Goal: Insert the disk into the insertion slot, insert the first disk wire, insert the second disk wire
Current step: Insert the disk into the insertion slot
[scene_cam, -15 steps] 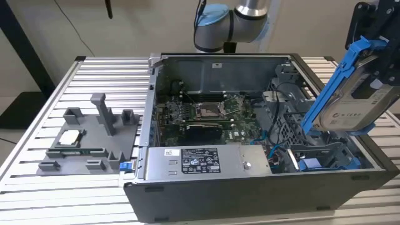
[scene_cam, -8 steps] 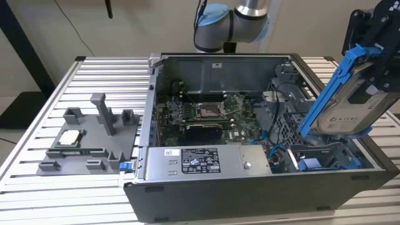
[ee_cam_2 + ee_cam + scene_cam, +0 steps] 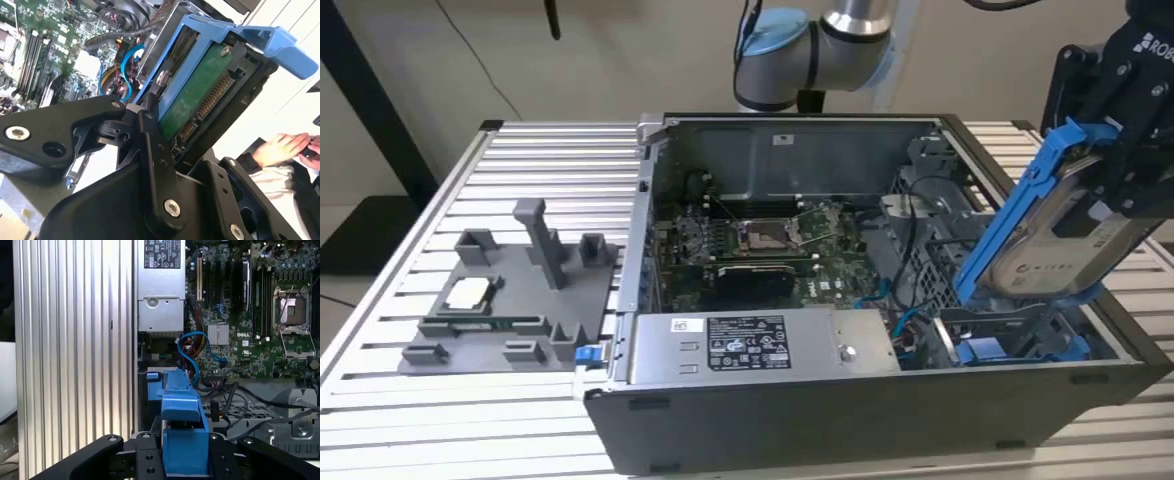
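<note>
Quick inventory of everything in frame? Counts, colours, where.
disk: 1, silver-grey in blue carrier, tilted above the slot
slot: 1, grey, blue clips, exterior view's right of case
computer case: 1, dark grey, open, on the table
power supply: 1, grey, labelled, case's near wall
motherboard: 1, green, inside case
cables: several, blue and black, between motherboard and slot
tray: 1, grey, on table, exterior view's left
table: 1, silver slatted, under everything
person's hands: 2, second wrist view, beyond the disk
robot arm: 1, silver and pale blue, behind the case
end effector: 1, black, shut on the disk
</note>
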Tool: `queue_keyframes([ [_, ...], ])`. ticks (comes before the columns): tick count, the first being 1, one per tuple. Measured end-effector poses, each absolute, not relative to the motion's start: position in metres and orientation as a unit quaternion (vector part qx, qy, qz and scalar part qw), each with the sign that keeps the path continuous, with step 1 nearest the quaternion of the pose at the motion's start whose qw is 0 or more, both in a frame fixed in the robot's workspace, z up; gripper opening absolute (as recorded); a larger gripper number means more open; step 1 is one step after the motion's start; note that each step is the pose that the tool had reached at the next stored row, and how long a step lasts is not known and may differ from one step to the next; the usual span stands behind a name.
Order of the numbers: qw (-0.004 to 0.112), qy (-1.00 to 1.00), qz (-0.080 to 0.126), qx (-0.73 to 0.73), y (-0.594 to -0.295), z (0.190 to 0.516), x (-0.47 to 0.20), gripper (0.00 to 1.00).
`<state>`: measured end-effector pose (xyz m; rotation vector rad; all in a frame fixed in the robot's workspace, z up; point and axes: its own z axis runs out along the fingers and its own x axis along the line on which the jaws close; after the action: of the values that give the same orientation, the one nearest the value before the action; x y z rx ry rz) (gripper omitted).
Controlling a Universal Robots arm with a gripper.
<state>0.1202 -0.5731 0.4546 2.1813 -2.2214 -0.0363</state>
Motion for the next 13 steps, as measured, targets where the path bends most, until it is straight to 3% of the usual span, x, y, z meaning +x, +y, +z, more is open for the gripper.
queue_keyframes([
  [13, 0.014, -0.713, -0.011, 0.701, -0.573, 0.434, 0.121, 0.33],
])
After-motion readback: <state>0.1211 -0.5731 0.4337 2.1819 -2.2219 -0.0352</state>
